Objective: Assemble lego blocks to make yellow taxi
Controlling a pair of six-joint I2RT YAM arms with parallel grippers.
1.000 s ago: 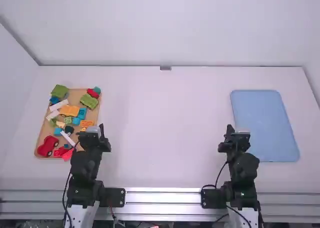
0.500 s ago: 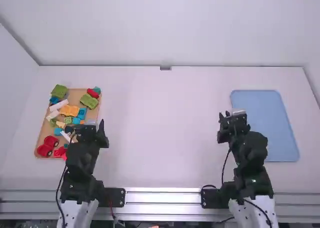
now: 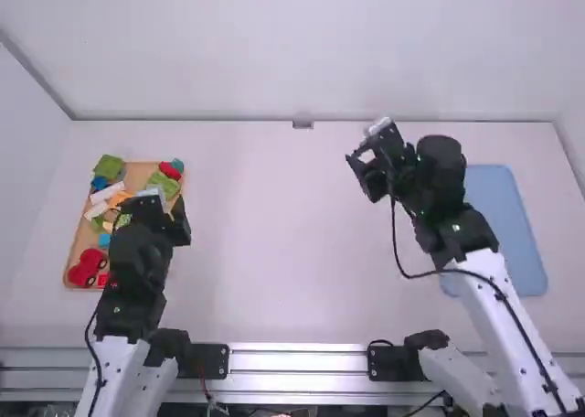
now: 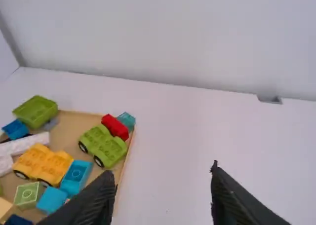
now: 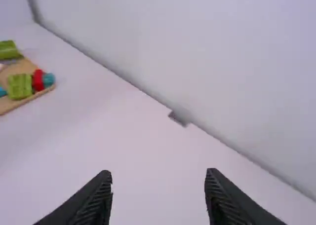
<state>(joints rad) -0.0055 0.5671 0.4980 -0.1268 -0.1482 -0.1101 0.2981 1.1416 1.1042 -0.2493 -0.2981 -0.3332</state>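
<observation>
Meeting pale walls (image 3: 302,51), white table (image 3: 283,234), tray (image 4: 74,124) of blocks (image 4: 44,162)

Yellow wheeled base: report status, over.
Left gripper open, empty. Right gripper open, empty. Yellow wheeled base in tan tray; blue block close beside it.

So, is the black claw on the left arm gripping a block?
No, the left gripper has its two black fingers spread wide apart, with nothing held between them.

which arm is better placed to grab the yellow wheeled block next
Left, likely: the left gripper hangs open by the tray holding the yellow wheeled block, while the right gripper is much farther off.
</observation>
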